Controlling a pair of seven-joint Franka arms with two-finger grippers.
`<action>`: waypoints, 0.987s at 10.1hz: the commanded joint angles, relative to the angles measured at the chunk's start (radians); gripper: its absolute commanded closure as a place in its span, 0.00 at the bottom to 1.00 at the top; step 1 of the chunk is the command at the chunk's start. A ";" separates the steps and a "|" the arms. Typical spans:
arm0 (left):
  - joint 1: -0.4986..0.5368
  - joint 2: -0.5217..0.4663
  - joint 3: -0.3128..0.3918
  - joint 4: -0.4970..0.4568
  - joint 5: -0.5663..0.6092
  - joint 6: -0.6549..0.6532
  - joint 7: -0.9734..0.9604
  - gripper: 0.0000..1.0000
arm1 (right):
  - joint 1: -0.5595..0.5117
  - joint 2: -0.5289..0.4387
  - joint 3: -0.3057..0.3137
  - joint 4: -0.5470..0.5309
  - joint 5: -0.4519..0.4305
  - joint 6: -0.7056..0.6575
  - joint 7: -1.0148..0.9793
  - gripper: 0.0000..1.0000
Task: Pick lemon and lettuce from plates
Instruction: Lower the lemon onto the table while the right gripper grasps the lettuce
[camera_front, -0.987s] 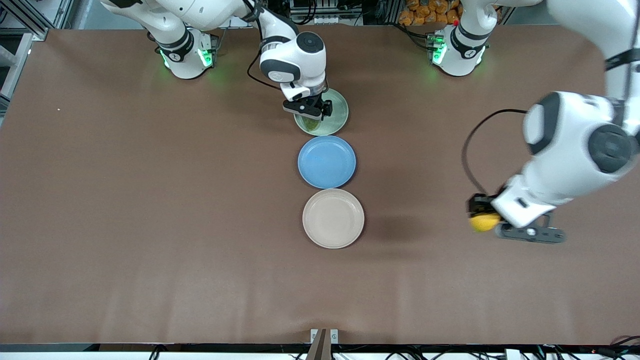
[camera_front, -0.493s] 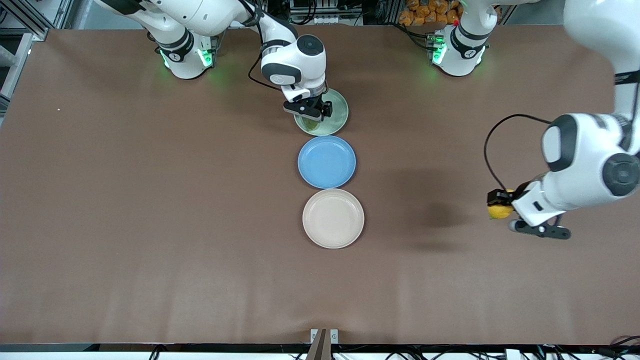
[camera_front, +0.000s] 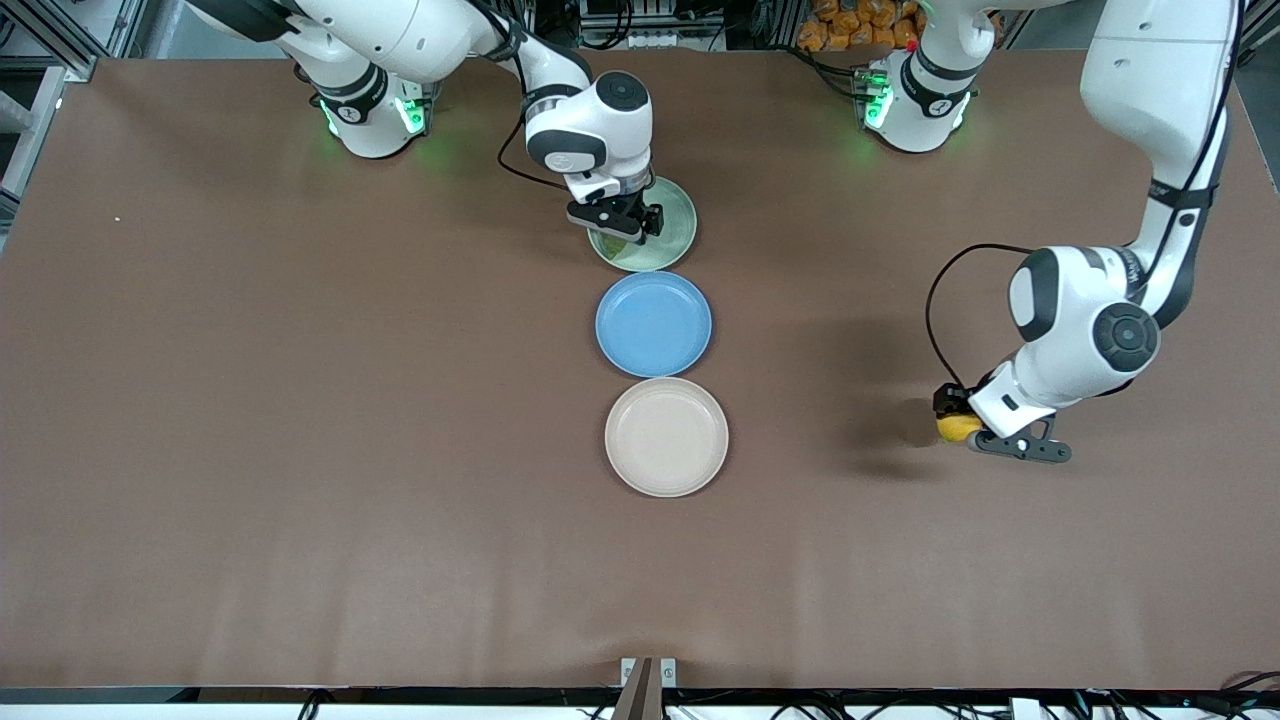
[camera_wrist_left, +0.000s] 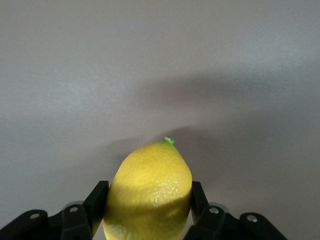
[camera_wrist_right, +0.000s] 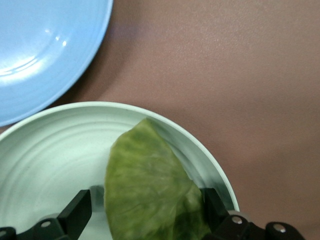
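My left gripper (camera_front: 957, 418) is shut on the yellow lemon (camera_front: 958, 428) and holds it low over bare table toward the left arm's end, well away from the plates. In the left wrist view the lemon (camera_wrist_left: 150, 190) fills the space between the two fingers (camera_wrist_left: 97, 197). My right gripper (camera_front: 622, 226) is down on the mint green plate (camera_front: 675, 225). It is open, with its fingers (camera_wrist_right: 80, 210) on either side of the green lettuce (camera_wrist_right: 150, 190) lying on that plate (camera_wrist_right: 45, 160). The beige plate (camera_front: 666, 437) is empty.
An empty blue plate (camera_front: 653, 323) lies between the mint and beige plates, and its rim shows in the right wrist view (camera_wrist_right: 40, 45). The three plates form a row down the table's middle. Both arm bases stand at the table's top edge.
The left arm has lowered the lemon close to the table and drawn in. The right gripper has stayed over the lettuce on the mint plate, sinking slightly.
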 joint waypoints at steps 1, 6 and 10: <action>-0.014 0.030 -0.006 0.002 -0.021 0.036 -0.042 1.00 | 0.005 0.011 0.017 0.010 -0.032 0.003 0.044 0.18; -0.039 0.107 -0.006 0.019 -0.020 0.110 -0.064 1.00 | -0.015 0.009 0.031 0.027 -0.022 -0.011 0.039 0.87; -0.035 0.110 -0.005 0.037 -0.012 0.110 -0.045 0.00 | -0.050 -0.003 0.069 0.044 0.000 -0.054 0.030 1.00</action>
